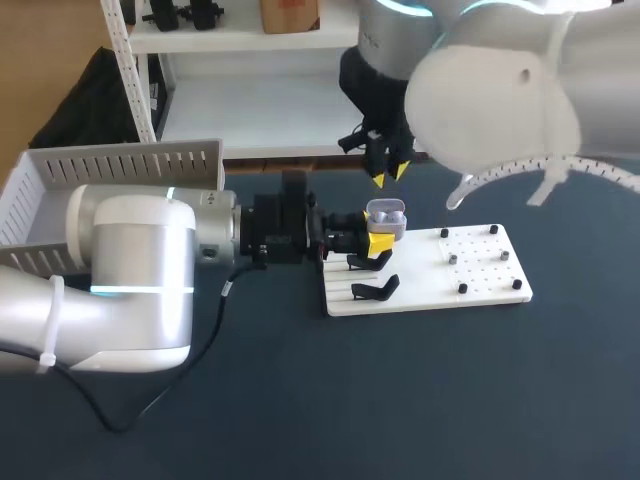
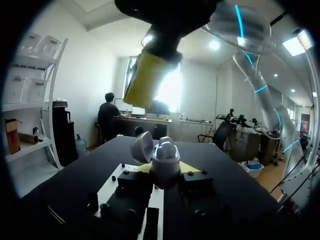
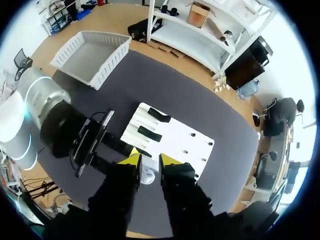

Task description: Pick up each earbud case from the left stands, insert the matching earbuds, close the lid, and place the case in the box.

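Left pincer [image 1: 378,243] clamped on open earbud case [image 1: 386,216], right pincer [image 1: 390,172] slightly apart above it

A dark blue desk [image 1: 420,400] carries a white board [image 1: 490,296] right of centre, with two black stands [image 1: 375,290] and small pegs [image 1: 452,258]. A white slatted box [image 1: 120,165] sits at its far left edge.

My left arm [image 1: 130,270] is a fat, rounded tube of silvery white with a thin teal light ring [image 1: 128,291] at its joint. A black cable [image 1: 212,325] trails from it, and a white cable tie [image 1: 50,315] cinches it. My right arm [image 1: 500,90] is the same white, with a white ribbed strip [image 1: 590,170] curving off it. Both wrists are black, and my left gripper [image 1: 380,240] and right gripper [image 1: 389,174] have bright yellow tips.
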Controlling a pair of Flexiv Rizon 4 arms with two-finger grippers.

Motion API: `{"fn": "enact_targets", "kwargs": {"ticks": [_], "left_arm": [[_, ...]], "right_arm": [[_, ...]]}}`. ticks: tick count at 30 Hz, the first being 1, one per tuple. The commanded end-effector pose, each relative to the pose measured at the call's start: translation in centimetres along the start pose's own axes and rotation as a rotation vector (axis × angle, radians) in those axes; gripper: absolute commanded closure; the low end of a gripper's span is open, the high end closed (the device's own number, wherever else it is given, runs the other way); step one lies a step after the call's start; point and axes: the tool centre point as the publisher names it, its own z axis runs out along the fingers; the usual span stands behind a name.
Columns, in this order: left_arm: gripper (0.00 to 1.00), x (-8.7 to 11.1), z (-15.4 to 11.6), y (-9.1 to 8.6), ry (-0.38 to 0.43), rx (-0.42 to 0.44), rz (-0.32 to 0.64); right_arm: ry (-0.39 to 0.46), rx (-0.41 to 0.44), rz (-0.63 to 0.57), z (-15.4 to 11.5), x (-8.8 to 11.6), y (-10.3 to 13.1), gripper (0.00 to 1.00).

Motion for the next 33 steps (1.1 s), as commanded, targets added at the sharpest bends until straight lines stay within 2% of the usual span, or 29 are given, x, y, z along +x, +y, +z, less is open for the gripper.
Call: {"fn": "enact_targets", "kwargs": {"ticks": [1, 2, 3, 7, 18, 23, 33], "left_arm": [[1.00, 0.0, 0.0, 0.0, -0.002, -0.003, 0.001], [1.00, 0.0, 0.0, 0.0, -0.002, -0.003, 0.001], [1.00, 0.0, 0.0, 0.0, -0.002, -0.003, 0.001], [1.00, 0.0, 0.0, 0.0, -0.002, -0.003, 0.001], [1.00, 0.0, 0.0, 0.0, -0.002, -0.003, 0.001], [1.00, 0.0, 0.0, 0.0, -0.002, -0.003, 0.001], [1.00, 0.0, 0.0, 0.0, -0.002, -0.003, 0.001]], "right_arm": [[0.018, 0.009, 0.028, 2.3, -2.0, -0.7, 0.77], [0.032, 0.008, 0.037, 2.7, -2.1, -0.9, 0.75], [0.034, 0.000, 0.045, 3.0, -2.2, -1.0, 0.69], [0.067, 0.012, 0.048, 3.9, -1.7, -1.1, 0.75], [0.094, 0.010, 0.053, 3.9, 1.1, -0.9, 0.73], [0.086, -0.002, 0.071, 3.2, 2.4, -0.9, 0.73], [0.041, -0.022, 0.092, 2.0, 3.3, -0.8, 0.71]]}}
